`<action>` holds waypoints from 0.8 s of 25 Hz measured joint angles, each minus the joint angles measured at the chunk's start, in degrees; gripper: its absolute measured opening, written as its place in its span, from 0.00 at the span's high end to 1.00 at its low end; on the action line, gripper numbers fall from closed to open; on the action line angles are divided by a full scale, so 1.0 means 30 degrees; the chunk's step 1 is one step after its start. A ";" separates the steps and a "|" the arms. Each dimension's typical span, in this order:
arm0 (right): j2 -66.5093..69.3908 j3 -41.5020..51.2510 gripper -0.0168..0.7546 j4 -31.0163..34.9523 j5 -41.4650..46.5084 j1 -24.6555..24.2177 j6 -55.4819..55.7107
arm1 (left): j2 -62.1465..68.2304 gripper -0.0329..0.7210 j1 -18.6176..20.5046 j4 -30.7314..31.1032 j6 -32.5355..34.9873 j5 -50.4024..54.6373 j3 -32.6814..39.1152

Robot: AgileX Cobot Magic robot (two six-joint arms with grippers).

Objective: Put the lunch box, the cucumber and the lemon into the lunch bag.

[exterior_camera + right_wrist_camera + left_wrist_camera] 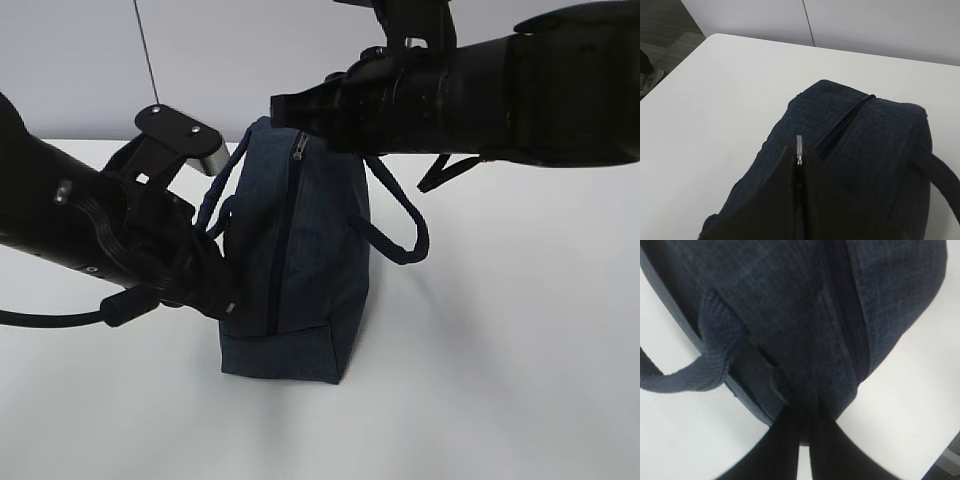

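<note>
The exterior view looks down at the white table (520, 400) from above, facing the lunch bag (300, 260) at mid-distance. The left wrist view presses close against the bag's fabric low down; the right wrist view looks down from above its top toward the table's far edge.

Lunch bag (315, 240): dark navy fabric with a fine heathered weave; its zipper (285, 240) is a darker navy line ending in a silver metal pull (799, 148). Loop handles (400, 225): matching navy, ribbed webbing. Table (500, 380): plain white. Both arms: black, with a silver-grey part (212, 158) on the left one. Wall (80, 60): pale grey.
</note>
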 joint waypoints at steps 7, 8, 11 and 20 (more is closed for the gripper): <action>0.0466 -0.0348 0.98 0.0000 0.0608 -0.0896 0.0000 | 0.0000 0.96 -0.0042 0.0036 0.0000 0.0037 0.0000; 0.0556 -0.0394 0.98 0.0000 0.0826 -0.0991 0.0000 | 0.0000 0.96 -0.0042 0.0036 0.0000 0.0037 0.0000; 0.0760 -0.0486 0.98 0.0000 0.1514 -0.1420 0.0000 | 0.0000 0.96 -0.0042 0.0036 0.0000 0.0114 0.0000; 0.1422 -0.1359 0.98 -0.0035 0.1873 -0.1741 0.0000 | 0.0000 0.96 -0.0113 0.0002 0.0000 0.0336 0.0000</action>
